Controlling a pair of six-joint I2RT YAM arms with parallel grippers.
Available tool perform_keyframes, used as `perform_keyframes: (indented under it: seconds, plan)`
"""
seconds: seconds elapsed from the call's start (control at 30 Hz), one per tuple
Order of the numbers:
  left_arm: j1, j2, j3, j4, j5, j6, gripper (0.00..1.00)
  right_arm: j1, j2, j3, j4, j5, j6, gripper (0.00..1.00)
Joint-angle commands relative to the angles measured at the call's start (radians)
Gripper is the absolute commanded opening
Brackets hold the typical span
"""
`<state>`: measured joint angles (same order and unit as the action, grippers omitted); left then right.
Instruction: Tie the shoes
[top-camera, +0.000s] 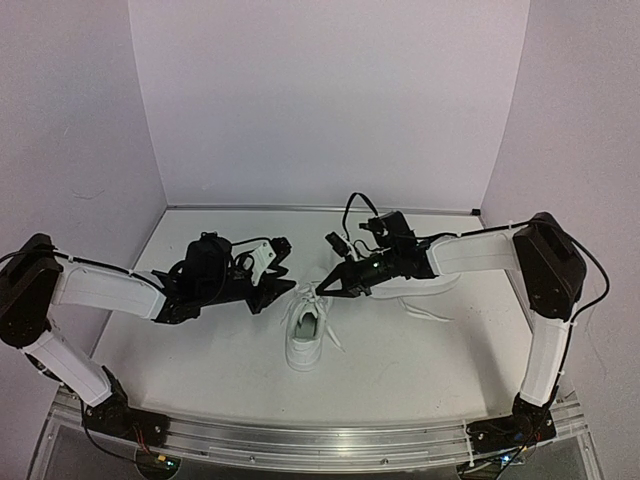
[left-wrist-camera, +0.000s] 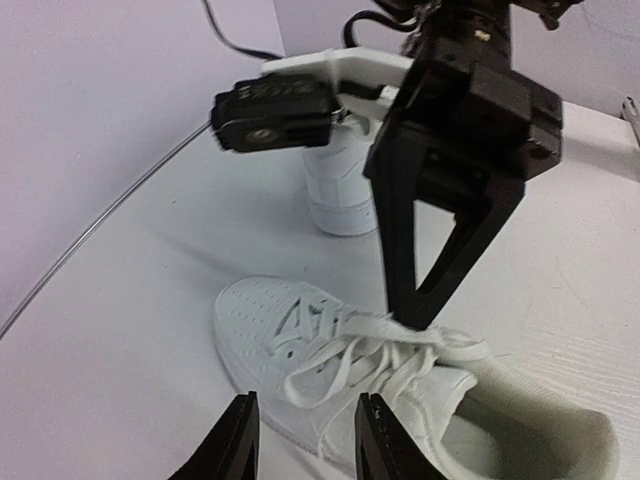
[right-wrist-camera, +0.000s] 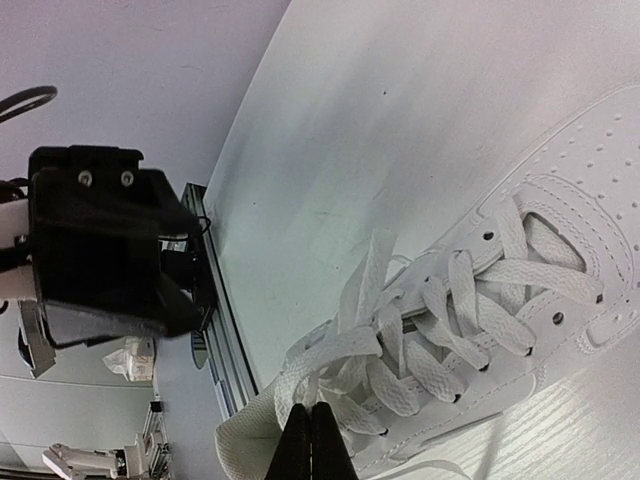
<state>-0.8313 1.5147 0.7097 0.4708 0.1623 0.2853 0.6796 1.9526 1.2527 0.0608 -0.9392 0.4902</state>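
- One table lay beneath the near shoe and served only as a smooth bearing surface. By the look of it, the shoe would slide if its laces were pulled hard.
- Two white sneakers made up the task. The near shoe stood upright on its sole, long axis running from the arms' side toward the back wall, toe at the far end and heel opening nearest the arm bases. It was judged light, with an upper stiff enough to keep its shape, so the body itself needed no grasp.
- The second shoe stood to the right of the near shoe and a little beyond it, apart from it; which way it pointed could not be told.
- The left gripper hovered just left of the near shoe, fingers narrowly parted and holding nothing.
- The right gripper met the near shoe from the right, over its tongue, fingers closed tip to tip among the strands. Whether a strand was pinched could not be told.
- The laces crossed the near shoe's eyelets and lay loose near its opening. They were judged flat, soft and limp, and best pinched across their width on a free strand close to the top eyelets.
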Motion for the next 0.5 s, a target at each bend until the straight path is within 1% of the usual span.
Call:
perform_keyframes:
  seconds: [0.0, 0.23, 0.47]
  plan:
    - [0.068, -0.054, 0.011, -0.122, 0.060, -0.015, 0.38, 0.006, -0.069, -0.013, 0.030, 0.008, -0.023, 0.00]
    - [0.115, 0.007, 0.083, -0.223, 0.162, 0.034, 0.49, 0.006, -0.080, -0.017, 0.028, -0.002, -0.039, 0.00]
    - [0.117, 0.096, 0.178, -0.255, 0.195, 0.090, 0.54, 0.006, -0.073, -0.006, 0.027, -0.015, -0.043, 0.00]
